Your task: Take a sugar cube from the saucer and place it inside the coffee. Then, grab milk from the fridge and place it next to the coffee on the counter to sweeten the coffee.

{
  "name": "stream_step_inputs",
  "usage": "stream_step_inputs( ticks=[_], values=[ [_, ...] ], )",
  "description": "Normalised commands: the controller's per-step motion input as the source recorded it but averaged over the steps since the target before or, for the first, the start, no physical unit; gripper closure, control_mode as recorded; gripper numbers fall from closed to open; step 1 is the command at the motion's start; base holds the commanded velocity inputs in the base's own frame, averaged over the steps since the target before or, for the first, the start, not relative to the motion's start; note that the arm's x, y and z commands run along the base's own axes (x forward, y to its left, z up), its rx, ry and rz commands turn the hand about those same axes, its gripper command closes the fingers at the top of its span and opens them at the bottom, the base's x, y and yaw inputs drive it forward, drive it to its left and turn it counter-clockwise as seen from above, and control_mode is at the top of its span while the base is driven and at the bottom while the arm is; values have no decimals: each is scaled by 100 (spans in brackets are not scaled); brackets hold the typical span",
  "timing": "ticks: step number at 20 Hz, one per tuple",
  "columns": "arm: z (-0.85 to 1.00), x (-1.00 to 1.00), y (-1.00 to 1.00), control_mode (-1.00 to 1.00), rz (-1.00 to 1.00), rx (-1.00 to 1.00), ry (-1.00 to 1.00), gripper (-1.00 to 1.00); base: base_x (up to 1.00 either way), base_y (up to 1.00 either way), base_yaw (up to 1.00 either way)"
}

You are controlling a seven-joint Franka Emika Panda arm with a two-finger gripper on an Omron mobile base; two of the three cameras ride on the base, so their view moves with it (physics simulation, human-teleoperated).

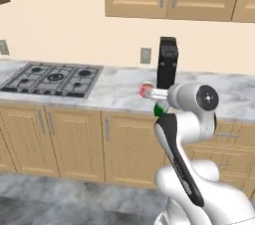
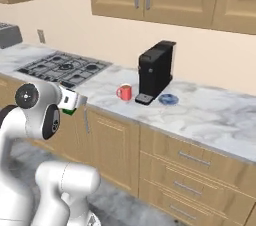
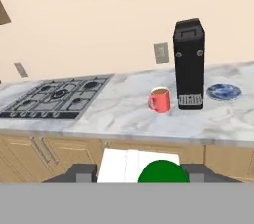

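The tool (image 3: 140,172) is clamped on the milk (image 3: 141,165), whose white top and green cap sit between the two dark fingertips (image 3: 82,172) at the near edge of the hand view; in the right base view the same carton (image 2: 68,101) juts from the hand, white above and green below, held out in front of the light wooden cabinets (image 2: 112,140) and short of the desk (image 2: 215,115). Ahead of the tool and a little to its right, the coffee (image 3: 159,99) stands upright on the marble, brown liquid showing at its rim. Just beside it, further right, rises the tall black coffee machine (image 3: 189,64), and beyond that lies the saucer (image 3: 224,91), near the machine's base but apart from the mug. Ahead and to the tool's left the gas hob (image 3: 58,97) is set into the desk. A wall socket (image 3: 160,53) sits on the wall behind the mug.
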Motion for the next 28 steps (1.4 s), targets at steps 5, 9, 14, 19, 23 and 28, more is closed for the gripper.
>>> stream_step_inputs(
  ticks=[5,9,14,19,23,28],
  values=[
    [0,0,0,100,0,0,0,100,100,65,-45],
    [0,0,0,100,0,0,0,100,86,59,-51],
    [0,0,0,100,0,0,0,100,15,14,-25],
    [0,0,0,100,0,0,0,100,-13,0,-3],
    [0,0,0,100,0,0,0,100,-16,0,0],
    [0,0,0,100,0,0,0,100,-40,0,-2]
  ],
)
